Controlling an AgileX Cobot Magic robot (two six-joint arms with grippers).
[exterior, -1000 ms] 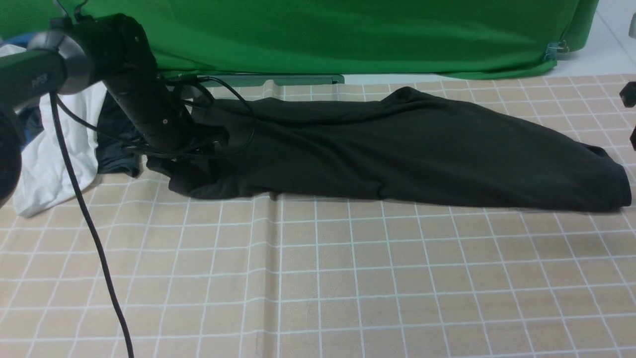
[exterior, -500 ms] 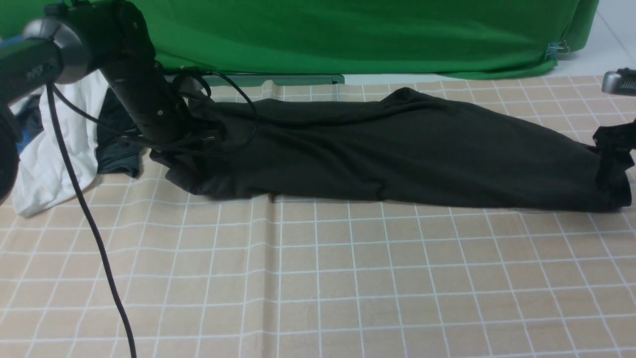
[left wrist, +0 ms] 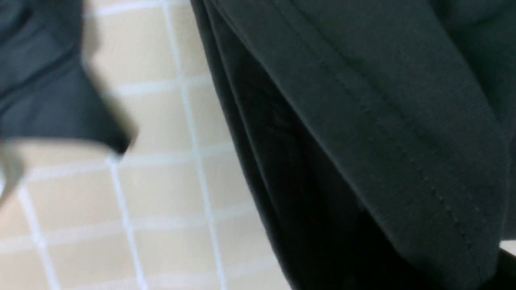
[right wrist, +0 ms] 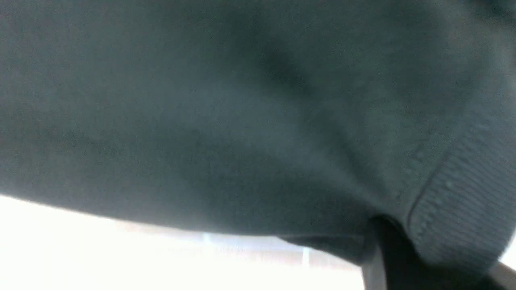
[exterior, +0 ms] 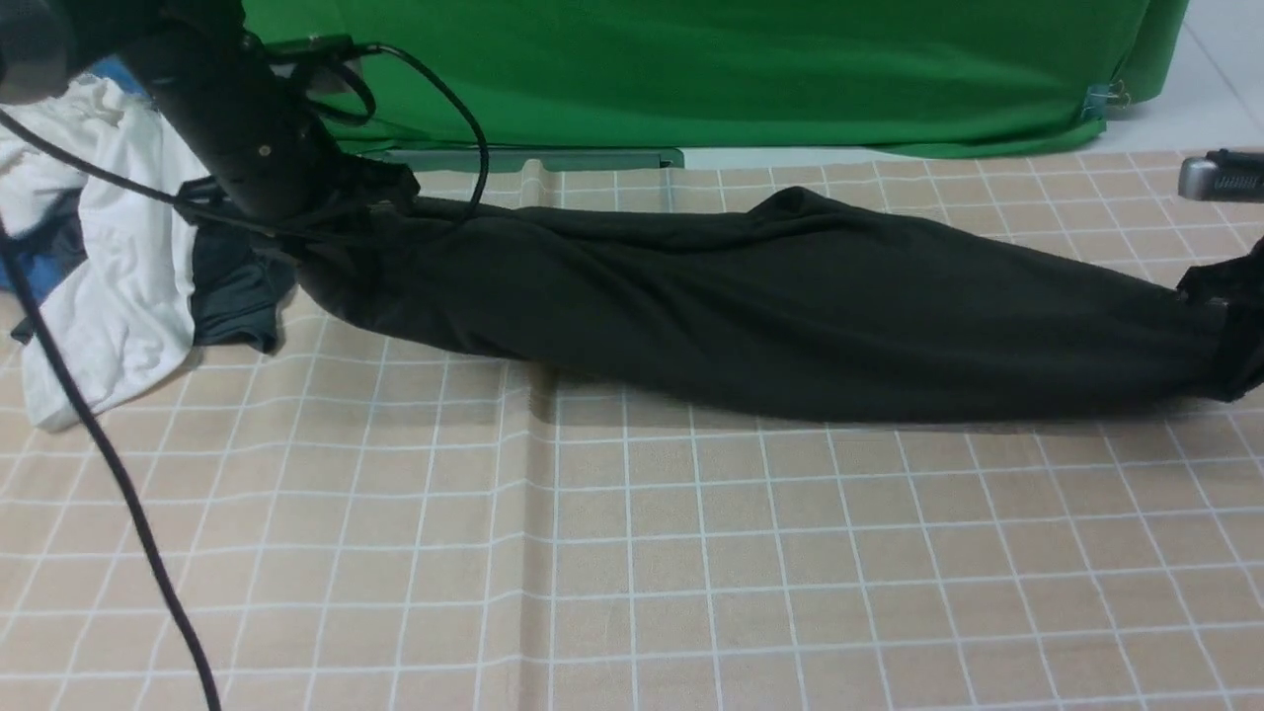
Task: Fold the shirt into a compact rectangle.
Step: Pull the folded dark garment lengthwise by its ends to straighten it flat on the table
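Shirt: the large black cotton T-shirt (exterior: 790, 306) stretches as one long band across the far half of the table, from the left arm to the right edge of the front view.
Shirt ends: both ends are raised off the cloth; the middle sags and rests on the table.
Left gripper: the left gripper (exterior: 380, 197) is clamped on the T-shirt's left end, its jaws together on the fabric; its fingers are hard to make out against the dark cloth.
Left wrist view: a stitched hem of the T-shirt (left wrist: 363, 100) fills most of the picture.
Right gripper: the right gripper (exterior: 1229, 296) pinches the bunched right end, jaws closed on it.
Right wrist view: the T-shirt (right wrist: 242, 121) hangs close over the lens, with a ribbed band (right wrist: 463, 209) at one side.
Table: a beige tablecloth with a white grid (exterior: 632, 553).
Beside the left arm: a crumpled white garment (exterior: 109, 286) and a small dark grey garment (exterior: 232, 296), just beside the T-shirt's left end.
Behind: a green fabric backdrop (exterior: 691, 69).
Cable: a black cable (exterior: 99, 444) hangs from the left arm.
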